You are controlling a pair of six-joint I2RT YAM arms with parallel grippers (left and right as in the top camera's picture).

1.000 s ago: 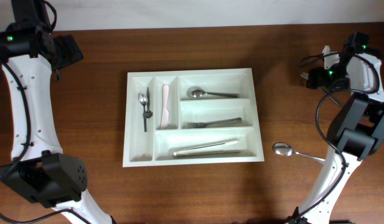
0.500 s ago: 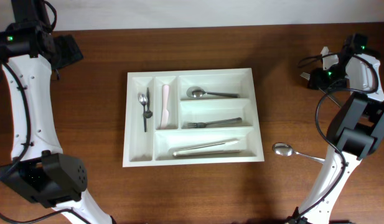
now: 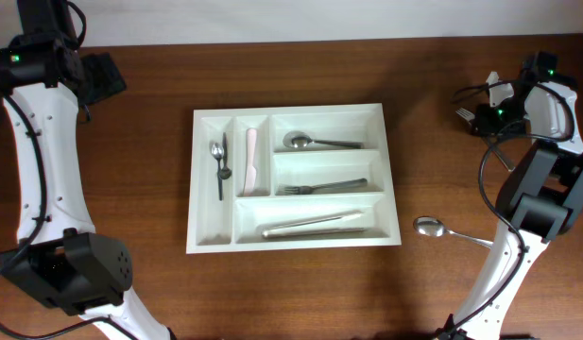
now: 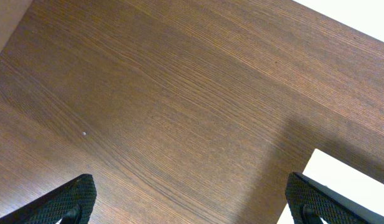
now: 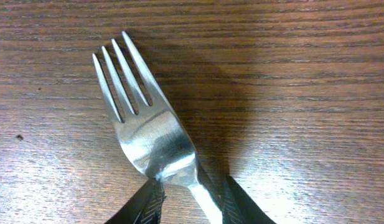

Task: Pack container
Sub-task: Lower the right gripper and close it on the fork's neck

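The container (image 3: 214, 222), a white cutlery tray with five compartments, lies mid-table. It holds a spoon (image 3: 310, 143), a fork (image 3: 319, 187), small cutlery (image 3: 218, 161), a pale-handled knife (image 3: 249, 161) and a long pale-handled piece (image 3: 315, 224). At the far right edge my right gripper (image 3: 480, 118) is down on a loose fork (image 3: 463, 114). In the right wrist view the fork (image 5: 151, 137) lies tines away from me. My gripper (image 5: 192, 186) is closing on its neck, one finger on each side. My left gripper (image 3: 107, 77) hovers at the far left corner, open (image 4: 192, 196) over bare wood.
A loose spoon (image 3: 431, 227) lies on the table to the right of the tray, near the right arm's base. Cables hang beside the right arm. The table's back edge runs just behind both grippers.
The right gripper's jaws have narrowed from wide apart to partly open around the fork's neck. It shifted slightly right. The left arm has not moved.
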